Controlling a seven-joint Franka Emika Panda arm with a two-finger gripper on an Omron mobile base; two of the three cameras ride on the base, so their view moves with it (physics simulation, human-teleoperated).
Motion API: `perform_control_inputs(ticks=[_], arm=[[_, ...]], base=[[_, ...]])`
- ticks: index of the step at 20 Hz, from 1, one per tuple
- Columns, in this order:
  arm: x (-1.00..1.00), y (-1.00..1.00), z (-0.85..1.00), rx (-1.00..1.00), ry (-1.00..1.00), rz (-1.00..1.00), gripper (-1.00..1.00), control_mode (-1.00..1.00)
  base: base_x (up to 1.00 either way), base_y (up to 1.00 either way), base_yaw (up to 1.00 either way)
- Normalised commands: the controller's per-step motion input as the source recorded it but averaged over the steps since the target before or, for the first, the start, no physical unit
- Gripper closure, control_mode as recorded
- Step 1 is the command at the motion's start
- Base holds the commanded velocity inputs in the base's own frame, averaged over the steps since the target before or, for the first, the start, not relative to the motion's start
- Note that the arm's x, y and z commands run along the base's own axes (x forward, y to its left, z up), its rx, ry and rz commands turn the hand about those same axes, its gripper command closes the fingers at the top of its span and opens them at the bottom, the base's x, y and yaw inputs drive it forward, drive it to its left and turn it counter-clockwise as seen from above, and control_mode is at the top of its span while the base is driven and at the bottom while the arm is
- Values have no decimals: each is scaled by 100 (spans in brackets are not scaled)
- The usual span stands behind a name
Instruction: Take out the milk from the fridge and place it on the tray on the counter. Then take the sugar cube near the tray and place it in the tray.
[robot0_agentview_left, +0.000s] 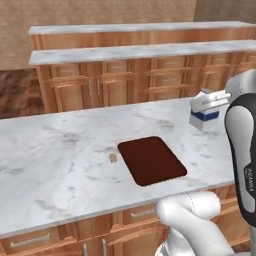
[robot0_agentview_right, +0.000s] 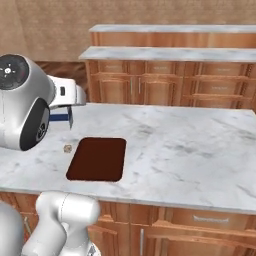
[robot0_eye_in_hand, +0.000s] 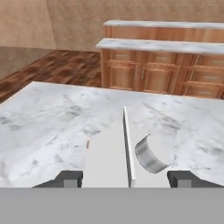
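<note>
Left base view: white arm nearest, lower right. Beyond it counter (robot0_agentview_left: 60, 150), tray (robot0_agentview_left: 151, 160) flat near its front edge, bare. Sugar cube (robot0_agentview_left: 113, 158) just left of tray, apart from it. Milk (robot0_agentview_left: 204, 112) held above counter, right of and beyond tray, in gripper (robot0_agentview_left: 210, 101).

Right base view: arm near left hides most of carton; blue band shows, far-left of tray (robot0_agentview_right: 97, 159).

Hand view: carton top between finger tips (robot0_eye_in_hand: 70, 178), jaws part-open, clamped on its sides. Carton likely light, thin-walled, crushable; hold mid-body, gently.
</note>
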Motion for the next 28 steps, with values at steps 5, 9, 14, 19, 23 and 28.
perform_control_inputs(ticks=[5, 9, 14, 19, 23, 28], arm=[[0, 0, 0, 0, 0, 0, 100, 100], [0, 0, 0, 0, 0, 0, 100, 100], [0, 0, 0, 0, 0, 0, 100, 100], [0, 0, 0, 0, 0, 0, 100, 100], [0, 0, 0, 0, 0, 0, 100, 100], [2, -14, -55, -3, -2, 7, 100, -100]], base=[[79, 0, 0], [33, 1, 5], [6, -8, 30], [0, -15, 41], [5, -13, 15], [0, 0, 0]])
